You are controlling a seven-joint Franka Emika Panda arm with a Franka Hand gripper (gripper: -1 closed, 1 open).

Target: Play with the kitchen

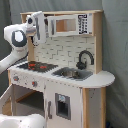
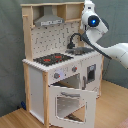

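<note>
The kitchen (image 1: pixel 67 50) is a tall white and light-wood toy with a black-red stovetop (image 1: pixel 37 65), a sink (image 1: pixel 70 73) and a black faucet (image 1: pixel 84 59). In the second exterior view its grey hood (image 2: pixel 48 20) sits at the top. Its windowed oven door (image 2: pixel 70 105) hangs open and downward below the knobs (image 2: pixel 56 75). My gripper (image 1: pixel 40 32) is up at the kitchen's top shelf level, out in front and beside the hood. It touches nothing that I can see. In the second exterior view the gripper (image 2: pixel 87 7) is at the upper shelf's edge.
A microwave-like cabinet (image 1: pixel 67 23) fills the upper shelf. A white door with a dark dispenser panel (image 1: pixel 62 106) stands under the sink. The arm's white links (image 2: pixel 112 50) reach in from the second exterior view's right. Grey curtain behind, wooden floor (image 2: pixel 15 117) below.
</note>
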